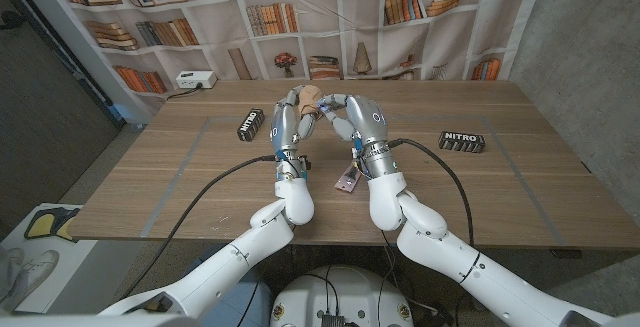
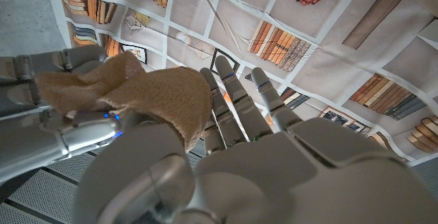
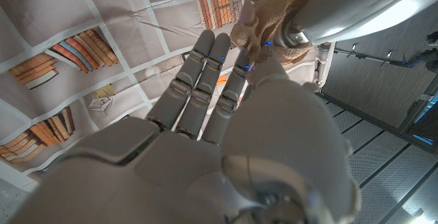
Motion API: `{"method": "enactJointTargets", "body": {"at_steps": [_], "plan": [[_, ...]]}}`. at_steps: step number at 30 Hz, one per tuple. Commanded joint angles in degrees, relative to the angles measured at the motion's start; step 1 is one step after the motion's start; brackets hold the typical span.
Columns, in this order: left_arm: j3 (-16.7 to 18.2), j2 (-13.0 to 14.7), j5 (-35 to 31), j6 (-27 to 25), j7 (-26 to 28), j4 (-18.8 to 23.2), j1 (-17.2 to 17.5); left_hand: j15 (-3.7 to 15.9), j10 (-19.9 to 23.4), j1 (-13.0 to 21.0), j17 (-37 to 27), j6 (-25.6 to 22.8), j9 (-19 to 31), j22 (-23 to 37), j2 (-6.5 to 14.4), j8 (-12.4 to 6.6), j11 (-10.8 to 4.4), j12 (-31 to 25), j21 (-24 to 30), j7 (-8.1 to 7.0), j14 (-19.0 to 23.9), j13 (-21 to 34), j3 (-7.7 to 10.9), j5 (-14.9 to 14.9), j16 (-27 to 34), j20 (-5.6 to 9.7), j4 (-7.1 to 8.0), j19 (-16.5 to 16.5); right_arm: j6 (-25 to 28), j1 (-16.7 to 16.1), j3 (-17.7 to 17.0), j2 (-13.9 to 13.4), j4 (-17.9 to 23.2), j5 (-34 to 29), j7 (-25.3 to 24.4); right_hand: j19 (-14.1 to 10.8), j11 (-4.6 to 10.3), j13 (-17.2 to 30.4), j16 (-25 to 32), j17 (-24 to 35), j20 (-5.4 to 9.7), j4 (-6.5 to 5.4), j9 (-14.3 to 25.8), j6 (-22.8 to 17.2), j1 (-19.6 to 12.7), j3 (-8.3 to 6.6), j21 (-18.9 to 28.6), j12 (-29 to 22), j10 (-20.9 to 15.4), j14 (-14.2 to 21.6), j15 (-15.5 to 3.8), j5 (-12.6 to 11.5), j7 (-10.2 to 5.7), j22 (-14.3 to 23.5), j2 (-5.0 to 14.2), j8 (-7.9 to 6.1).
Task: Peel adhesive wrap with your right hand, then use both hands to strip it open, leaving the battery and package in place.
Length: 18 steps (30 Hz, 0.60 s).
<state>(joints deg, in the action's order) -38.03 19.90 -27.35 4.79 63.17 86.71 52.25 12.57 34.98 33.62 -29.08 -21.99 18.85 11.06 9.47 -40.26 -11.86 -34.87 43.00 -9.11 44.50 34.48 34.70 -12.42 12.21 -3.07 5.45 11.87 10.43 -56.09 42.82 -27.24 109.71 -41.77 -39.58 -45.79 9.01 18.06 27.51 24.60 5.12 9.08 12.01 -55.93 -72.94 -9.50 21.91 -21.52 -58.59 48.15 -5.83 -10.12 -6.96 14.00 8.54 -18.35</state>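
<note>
Both hands are raised over the middle of the table and meet fingertip to fingertip. My left hand [image 1: 285, 117] and my right hand [image 1: 362, 119] both pinch a crumpled tan piece of adhesive wrap [image 1: 312, 96] between them. In the left wrist view the wrap [image 2: 147, 90] hangs over my left hand's [image 2: 233, 162] thumb, with the right hand's fingers [image 2: 34, 97] on its other end. The right wrist view shows the wrap [image 3: 268, 10] bunched where my right hand [image 3: 226, 114] meets the left hand [image 3: 356, 8]. A small flat package [image 1: 347, 177] lies on the table [image 1: 180, 187] between my forearms.
A black NITRO battery [image 1: 250, 124] lies left of my hands and another [image 1: 463, 142] to the right. A white box with a cable [image 1: 195, 80] stands at the back left edge. A bookshelf backdrop [image 1: 330, 17] hangs behind the table.
</note>
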Motion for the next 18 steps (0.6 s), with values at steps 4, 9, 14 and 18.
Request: {"method": "enactJointTargets", "body": {"at_steps": [4,9,14,18], "plan": [[0.63,0.22,0.14,0.09,0.63,-0.06,0.53,0.07,0.22,-0.56,-0.2,-0.22,0.11,0.12,-0.12,-0.44,-0.03,-0.39,0.22,-0.48,0.1,0.12,-0.13,0.03,0.1,-0.07,0.16,0.25,-0.98,0.27,-1.05,-0.77,-0.1,0.33,-0.64,0.29,-0.46,0.73,-0.32,0.47,1.46,-0.09,0.02,-1.04,-0.71,-0.37,0.64,-0.76,-0.53,0.2,-8.02,-0.2,0.19,0.21,-0.1,0.01],[0.83,0.21,0.27,0.36,0.76,-0.26,0.28,0.14,0.18,-0.62,-0.18,-0.26,0.05,0.12,-0.11,-0.53,-0.02,-0.36,0.21,-0.48,0.11,0.07,-0.14,0.01,0.09,-0.08,0.17,0.24,-0.95,0.02,-1.1,-0.89,-0.3,0.01,-1.02,0.35,-0.47,1.01,-0.33,0.65,1.54,-0.12,0.01,-1.1,-0.78,-0.32,0.82,-1.0,-0.7,0.28,-8.02,-0.17,0.2,0.23,-0.17,0.12],[0.75,0.02,0.34,0.71,0.74,-1.02,-0.31,0.15,0.13,-0.66,-0.16,-0.11,0.0,0.12,-0.09,-0.53,-0.01,-0.35,0.21,-0.45,0.06,0.05,-0.13,-0.01,0.06,-0.09,0.15,0.27,-0.83,-0.14,-1.42,-0.83,-0.49,-0.04,-1.67,0.42,-0.34,1.34,-0.35,0.86,1.57,-0.17,0.01,-1.21,-0.84,-0.26,1.05,-1.18,-0.66,0.35,-8.02,-0.13,0.32,0.25,-0.24,0.24],[0.69,0.04,0.28,0.65,0.64,-1.27,-0.55,0.1,-0.82,-0.83,-0.01,1.85,-0.22,0.11,-0.28,0.25,-0.03,0.2,0.21,-0.04,-0.5,-0.38,-0.16,-0.01,-0.24,-0.06,0.13,0.31,-0.58,-0.25,-1.81,-0.64,-0.72,0.03,-2.46,0.44,-0.34,1.61,-0.37,1.04,1.6,-0.2,0.0,-1.27,-0.91,-0.23,1.25,-1.34,-0.66,0.43,-8.02,-0.11,0.37,0.27,-0.27,0.34]]}}
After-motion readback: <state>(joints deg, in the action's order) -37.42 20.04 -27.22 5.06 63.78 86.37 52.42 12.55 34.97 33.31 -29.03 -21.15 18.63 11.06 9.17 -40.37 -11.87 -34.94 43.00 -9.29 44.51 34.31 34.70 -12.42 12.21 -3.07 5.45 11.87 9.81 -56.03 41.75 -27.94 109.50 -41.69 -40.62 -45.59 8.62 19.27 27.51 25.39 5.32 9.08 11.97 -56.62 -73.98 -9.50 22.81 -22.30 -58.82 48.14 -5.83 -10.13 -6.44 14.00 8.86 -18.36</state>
